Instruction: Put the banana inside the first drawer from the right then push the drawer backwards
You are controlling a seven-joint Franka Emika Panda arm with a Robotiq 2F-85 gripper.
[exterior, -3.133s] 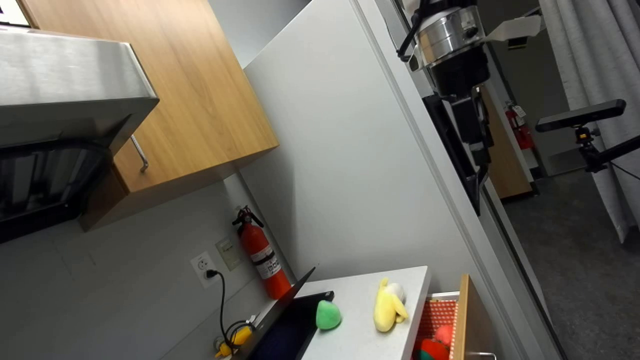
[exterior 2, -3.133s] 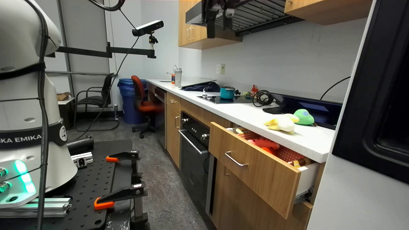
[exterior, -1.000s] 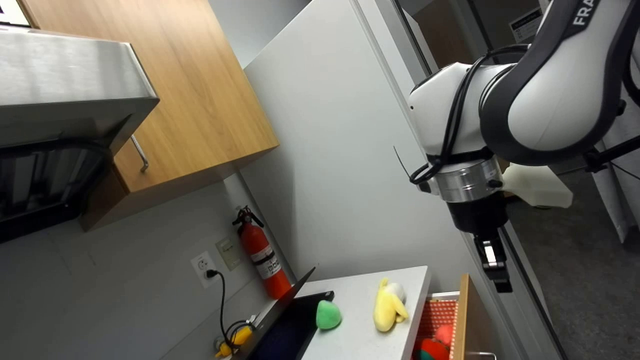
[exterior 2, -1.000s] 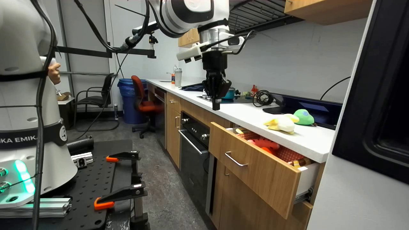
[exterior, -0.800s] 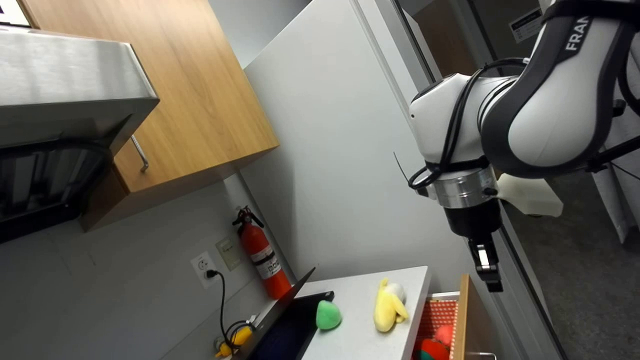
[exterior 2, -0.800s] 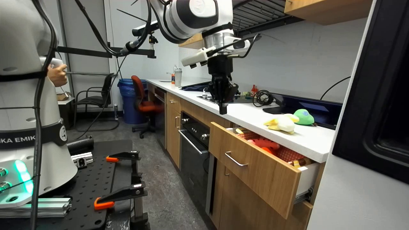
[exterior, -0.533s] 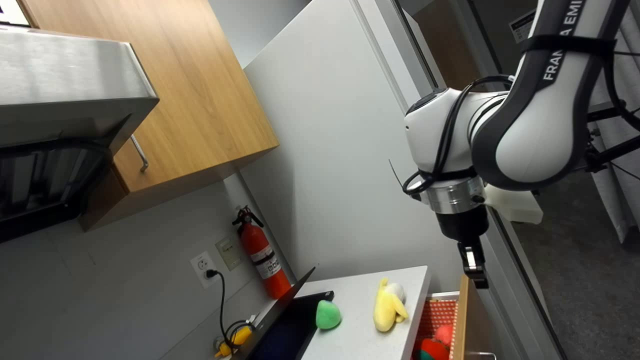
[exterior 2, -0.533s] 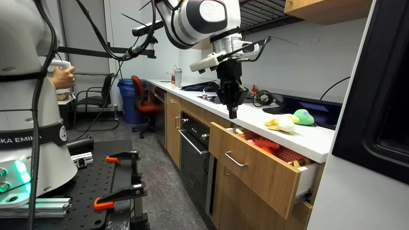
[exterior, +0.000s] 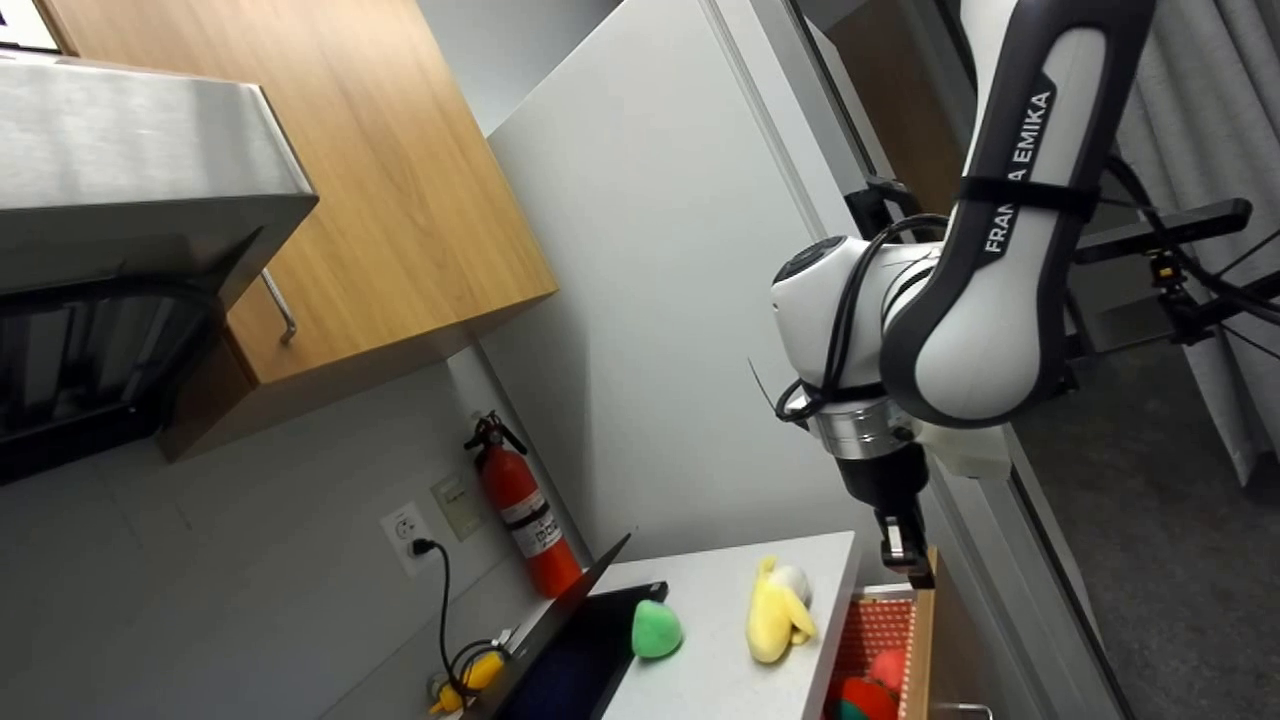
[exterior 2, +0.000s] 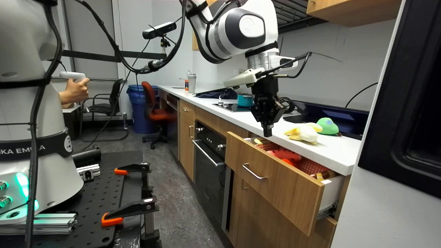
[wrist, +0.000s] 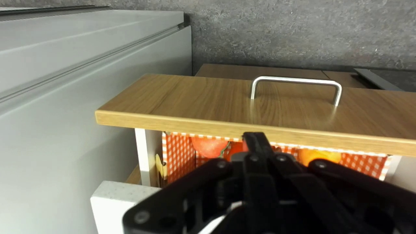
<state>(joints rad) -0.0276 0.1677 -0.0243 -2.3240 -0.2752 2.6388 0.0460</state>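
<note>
The banana is a yellow plush (exterior: 772, 620) lying on the white counter near its edge, seen in both exterior views (exterior 2: 305, 133); the wrist view does not show it. Pulled out beneath the counter is the first drawer from the right, with its wooden front (exterior 2: 272, 182) and a red-and-white checked lining (exterior: 878, 628). My gripper (exterior 2: 267, 131) points down over the drawer, apart from the banana. In the wrist view its fingertips (wrist: 255, 135) meet with nothing between them, and they overlap the top edge of the drawer front (wrist: 195, 123).
A green plush (exterior: 656, 630) sits beside the banana, near a dark open case (exterior: 590, 650). Red and orange toys (exterior 2: 286, 155) lie in the drawer. A tall pale panel (exterior: 720, 300) stands at the counter's end. A metal handle (wrist: 295, 79) sticks out from the drawer front.
My arm has come down from higher up and moved across toward the drawer and counter, the gripper going from open to shut. Banana, green plush and drawer have not moved.
</note>
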